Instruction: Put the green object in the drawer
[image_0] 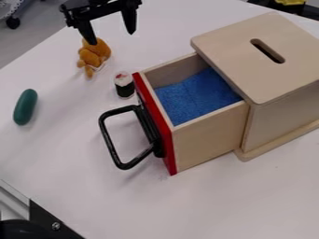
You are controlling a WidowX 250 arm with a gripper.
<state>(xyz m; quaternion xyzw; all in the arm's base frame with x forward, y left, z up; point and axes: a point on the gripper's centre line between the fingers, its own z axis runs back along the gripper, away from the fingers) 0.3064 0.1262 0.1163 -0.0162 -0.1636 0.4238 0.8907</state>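
Green object (25,107) loose on table (74,186); drawer (209,135) pulled out

Obs.: green object lies on its side near the view's left edge, well apart from the drawer. Nothing leans on it, so a grasp across its narrow middle looks feasible; its rounded form may let it roll if nudged.

Gripper (112,38) hangs near the top edge, fingers wide apart and nothing between them. Spread suits a pick-up; position does not, being over by the orange plush toy (93,55). Contact with the toy: cannot tell.

Drawer projects from the wooden box (268,42), its blue lining (196,95) exposed, presumably to allow a drop from above. Black handle (109,142) juts toward the green object's side; sushi-like piece (124,86) stands just beside the red front. Judgement: grasp comes first, then a carry high enough to clear both.
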